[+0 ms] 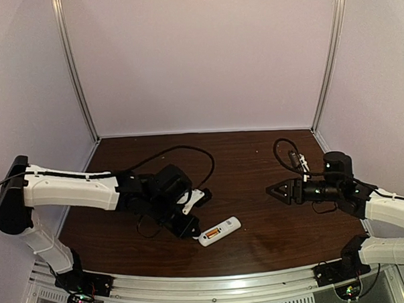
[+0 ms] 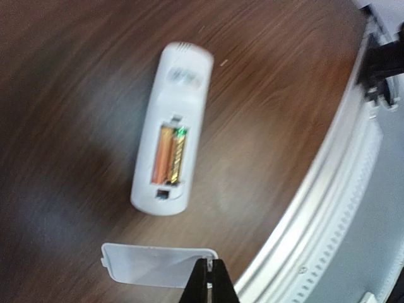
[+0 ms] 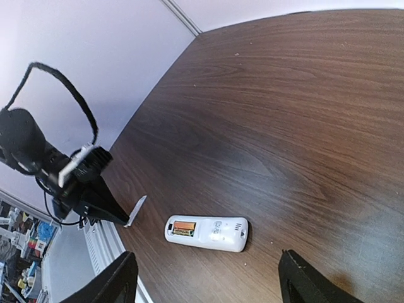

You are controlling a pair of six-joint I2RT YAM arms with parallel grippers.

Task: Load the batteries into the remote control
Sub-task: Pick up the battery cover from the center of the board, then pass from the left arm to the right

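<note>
- Markings on the back of the remote [image 2: 173,101] are too blurred to be read.
- The remote is laid back-up on the table [image 1: 256,156], its compartment open; both batteries [image 2: 169,154] are seated side by side in it.
- The cover [image 2: 148,265] is pinched by its edge in the left gripper [image 2: 208,273], just beside the remote's end.
- The right gripper [image 1: 271,189] is held spread, well apart from the remote and pointed toward it, its arm stretched low.

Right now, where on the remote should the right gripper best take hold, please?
Probably across its long sides at the end away from the open battery bay, from above: the remote lies flat, back up, sides free, and that keeps the bay clear for the cover.
</note>
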